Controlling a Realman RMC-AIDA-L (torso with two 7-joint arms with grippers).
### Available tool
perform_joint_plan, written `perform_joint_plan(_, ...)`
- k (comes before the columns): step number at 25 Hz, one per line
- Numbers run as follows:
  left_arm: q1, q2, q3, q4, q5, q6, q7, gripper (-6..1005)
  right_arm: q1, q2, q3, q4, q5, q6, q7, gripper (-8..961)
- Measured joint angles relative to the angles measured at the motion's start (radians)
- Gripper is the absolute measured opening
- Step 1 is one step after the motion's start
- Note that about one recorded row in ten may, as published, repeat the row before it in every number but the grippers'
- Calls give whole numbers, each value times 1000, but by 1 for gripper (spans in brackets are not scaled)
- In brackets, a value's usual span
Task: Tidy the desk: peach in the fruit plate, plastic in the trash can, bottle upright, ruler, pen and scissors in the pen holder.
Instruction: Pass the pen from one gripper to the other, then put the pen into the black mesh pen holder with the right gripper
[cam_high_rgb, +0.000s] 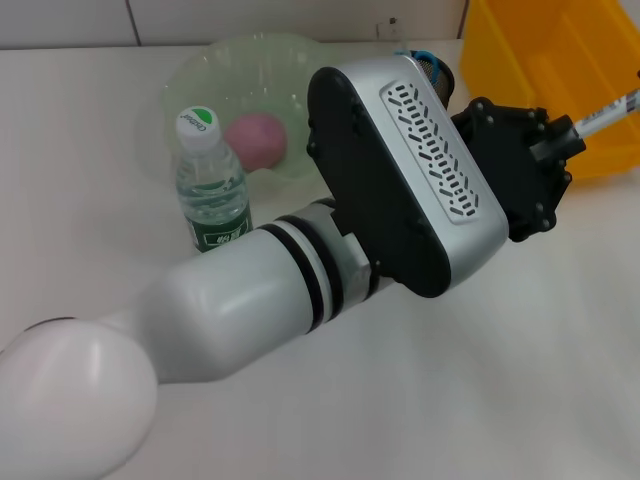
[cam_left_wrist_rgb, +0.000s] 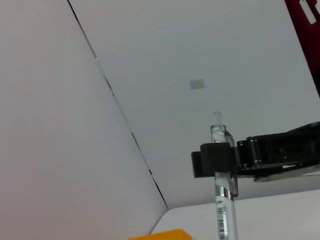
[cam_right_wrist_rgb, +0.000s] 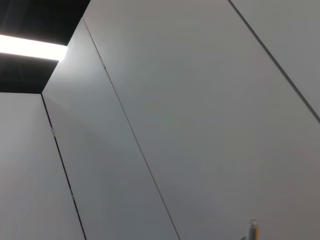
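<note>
Clamped on the pen (cam_left_wrist_rgb: 222, 200), my left gripper (cam_high_rgb: 560, 140) is raised beside the yellow bin (cam_high_rgb: 560, 80) at the desk's far right. Bottle (cam_high_rgb: 210, 180) stands upright; peach (cam_high_rgb: 257, 139) lies in the plate (cam_high_rgb: 200, 70) behind it. My right gripper is out of sight, its camera facing only wall panels.

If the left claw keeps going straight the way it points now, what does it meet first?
Probably the yellow bin: the left claw, shut on the pen, points toward it from the near side. Depth is unclear, so it may pass above the rim.
</note>
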Motion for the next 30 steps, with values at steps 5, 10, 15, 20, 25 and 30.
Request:
perform_joint_plan(5,-15,-2,-3,-22,-4,-2,-8,156,-2,0,-13,-1,-1,-8,-3,174)
perform_joint_plan(10,-32,-3,-2,-36,-5,-4,-10,157,-8,0,-16,-4,3,-24,-11,151)
perform_joint_plan(15,-33,-1,-1,-39,-6,-1,-17,159,-8,1,-10,-2,23,-32,-19,137)
perform_joint_plan(20,-18,5,-18,-15,-8,13,-65,244,-8,1,-9,-2,69,-40,-21,136)
perform_joint_plan(25,47,13,-91,62,-66,134,-47,385,-2,-1,-9,-13,163,-24,-30,135)
perform_joint_plan(30,82,12,-221,88,-260,421,114,583,60,-1,-13,-44,172,45,-61,135)
